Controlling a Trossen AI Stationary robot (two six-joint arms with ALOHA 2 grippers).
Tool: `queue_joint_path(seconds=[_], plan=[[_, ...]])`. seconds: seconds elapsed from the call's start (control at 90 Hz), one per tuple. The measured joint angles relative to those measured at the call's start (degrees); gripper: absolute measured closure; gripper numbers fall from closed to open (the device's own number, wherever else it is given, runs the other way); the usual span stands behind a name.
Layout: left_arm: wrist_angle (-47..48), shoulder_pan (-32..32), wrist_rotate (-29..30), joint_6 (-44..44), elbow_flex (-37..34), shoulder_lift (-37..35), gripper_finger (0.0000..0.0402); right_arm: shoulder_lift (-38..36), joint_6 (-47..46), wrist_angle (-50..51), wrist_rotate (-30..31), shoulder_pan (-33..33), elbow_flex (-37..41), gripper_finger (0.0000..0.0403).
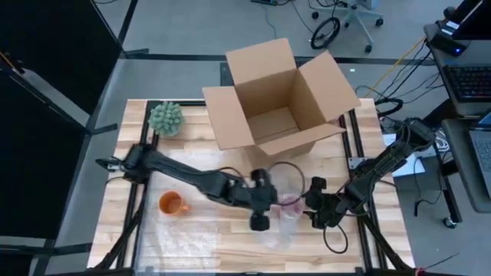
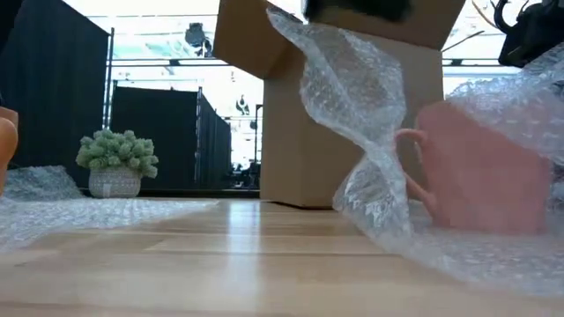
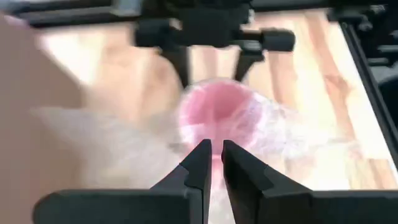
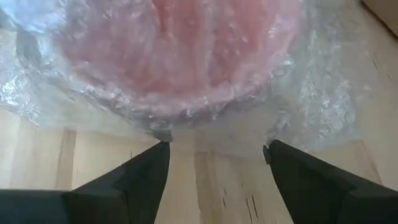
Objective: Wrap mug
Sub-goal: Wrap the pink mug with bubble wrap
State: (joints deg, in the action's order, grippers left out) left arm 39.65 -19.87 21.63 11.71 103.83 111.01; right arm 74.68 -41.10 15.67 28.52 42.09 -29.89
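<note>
A pink mug [image 1: 290,201] stands on the table right of centre, covered by clear bubble wrap [image 2: 352,106]; its handle [image 2: 410,167] points toward the table's left. My left gripper [image 1: 261,208] is on the mug's left side, shut on the wrap and holding it up. My right gripper [image 4: 214,149] is open on the mug's right side, low over the table, its fingertips just short of the wrapped mug [image 4: 180,56]. In the left wrist view the mug [image 3: 217,112] sits between the two grippers. My left gripper pinches a raised part of the bubble wrap [image 3: 216,149] between its two fingers. From the fingers the wrap [image 2: 339,53] hangs down past the mug's handle side, and its lower part [image 2: 379,211] lies on the table around the mug.
An open cardboard box [image 1: 280,100] stands at the back centre, close behind the mug. An orange mug [image 1: 173,204] and another bubble wrap sheet [image 1: 184,238] lie at the near left. A small potted plant [image 1: 166,119] stands at the back left.
</note>
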Motion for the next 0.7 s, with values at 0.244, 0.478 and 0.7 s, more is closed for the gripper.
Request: queue_joint_path(seconds=[0.244, 0.478, 0.7], plan=[[25.72, -1.65, 11.43, 18.10, -9.84, -4.41, 0.0375, 0.19, 0.20, 0.04, -0.05, 0.00, 0.00, 0.0145], [-17.84, 0.93, 2.01, 4.34, -26.98, -2.48, 0.0375, 0.17, 0.38, -0.09, -0.06, 0.00, 0.00, 0.0145], [-44.11, 1.87, -4.69, -8.55, -27.34, -1.58, 0.0375, 0.17, 0.39, -0.12, 0.01, -0.13, 0.00, 0.0145]])
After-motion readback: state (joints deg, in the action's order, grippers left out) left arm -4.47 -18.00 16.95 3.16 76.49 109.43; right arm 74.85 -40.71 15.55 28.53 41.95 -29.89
